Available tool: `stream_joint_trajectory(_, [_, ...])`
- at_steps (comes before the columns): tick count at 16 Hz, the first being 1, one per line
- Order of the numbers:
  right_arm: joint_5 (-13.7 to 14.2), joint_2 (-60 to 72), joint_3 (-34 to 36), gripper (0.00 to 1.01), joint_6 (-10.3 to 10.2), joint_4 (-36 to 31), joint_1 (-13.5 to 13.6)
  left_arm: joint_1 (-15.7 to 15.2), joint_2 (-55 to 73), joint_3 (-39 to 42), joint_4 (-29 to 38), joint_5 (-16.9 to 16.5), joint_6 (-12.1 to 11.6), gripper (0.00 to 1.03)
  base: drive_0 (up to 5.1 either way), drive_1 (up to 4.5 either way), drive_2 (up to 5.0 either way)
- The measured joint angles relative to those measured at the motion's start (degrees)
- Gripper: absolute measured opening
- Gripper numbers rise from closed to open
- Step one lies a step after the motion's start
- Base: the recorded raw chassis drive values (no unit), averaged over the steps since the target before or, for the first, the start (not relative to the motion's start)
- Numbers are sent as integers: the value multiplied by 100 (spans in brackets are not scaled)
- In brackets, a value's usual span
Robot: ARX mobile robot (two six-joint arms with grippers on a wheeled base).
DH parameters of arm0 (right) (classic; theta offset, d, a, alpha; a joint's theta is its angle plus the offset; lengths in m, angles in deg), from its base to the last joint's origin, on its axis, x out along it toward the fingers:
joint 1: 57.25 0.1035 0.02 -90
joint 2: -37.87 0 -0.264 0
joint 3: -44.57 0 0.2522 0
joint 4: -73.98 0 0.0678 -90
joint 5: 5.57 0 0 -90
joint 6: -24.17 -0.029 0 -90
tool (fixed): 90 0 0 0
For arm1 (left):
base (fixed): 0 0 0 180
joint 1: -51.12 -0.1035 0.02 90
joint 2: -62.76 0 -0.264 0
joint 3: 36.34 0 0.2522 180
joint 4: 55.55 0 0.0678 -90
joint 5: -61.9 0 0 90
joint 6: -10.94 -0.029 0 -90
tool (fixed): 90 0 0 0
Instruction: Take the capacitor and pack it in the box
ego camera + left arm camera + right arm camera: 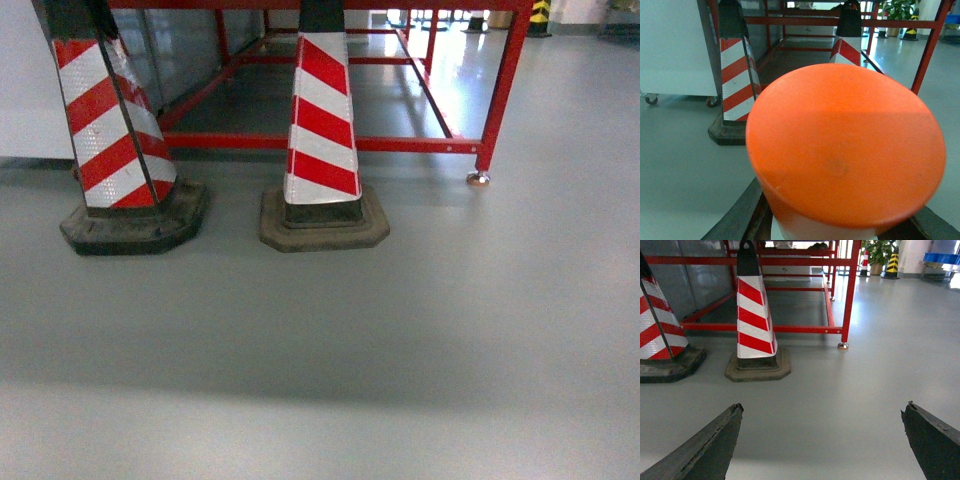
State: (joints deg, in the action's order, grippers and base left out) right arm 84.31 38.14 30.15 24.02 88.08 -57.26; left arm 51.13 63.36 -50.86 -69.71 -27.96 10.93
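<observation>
Nearest the left wrist camera, a round orange-topped plastic cylinder with a white body [845,145] fills most of the frame. It sits between the dark fingers [735,220] of the left gripper [835,225], raised above the floor, so I judge that the fingers are clenched on it, though the contact itself is hidden under the cap. This is most likely the capacitor, already picked. The right gripper [825,407] is released, its two black fingers [710,445] spread wide over bare grey polished floor [400,350] with nothing between them.

The pale pink box does not show in any view, so the step in hand reads as carrying the part towards it. To do that well, the robot should keep the left grasp firm and the cylinder upright, turn the base until the tub shows, and keep the free arm tucked in.

Further off stand two red-and-white striped traffic cones on dark rubber bases, the left one [115,130] and the right one [322,130], just in front of a red steel frame [500,90]. A white cabinet on castors [670,50] stands to the left. No open container shows; a blue shape [940,257] at the far back is too small to tell what it holds
</observation>
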Motion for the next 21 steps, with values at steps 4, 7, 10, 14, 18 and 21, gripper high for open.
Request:
stream_joint_trajectory(4, [2, 0, 0, 98, 0, -2, 0, 0, 0, 0, 2, -4, 0, 44, 2, 397, -394])
stream_joint_trajectory(7, [4, 0, 0, 98, 0, 0, 0, 0, 0, 0, 7, -4, 0, 44, -4, 392, -399])
stream_joint_trajectory(10, [7, 0, 0, 98, 0, -4, 0, 0, 0, 0, 2, -11, 0, 44, -2, 392, -396])
stream_joint_trajectory(14, [9, 0, 0, 98, 0, -2, 0, 0, 0, 0, 2, -7, 0, 44, -6, 388, -400])
stream_joint_trajectory(18, [9, 0, 0, 98, 0, -9, 0, 0, 0, 0, 0, -11, 0, 44, -10, 384, -403])
stream_joint_trajectory(21, [9, 0, 0, 98, 0, -26, 0, 0, 0, 0, -4, -7, 0, 44, -2, 392, -396])
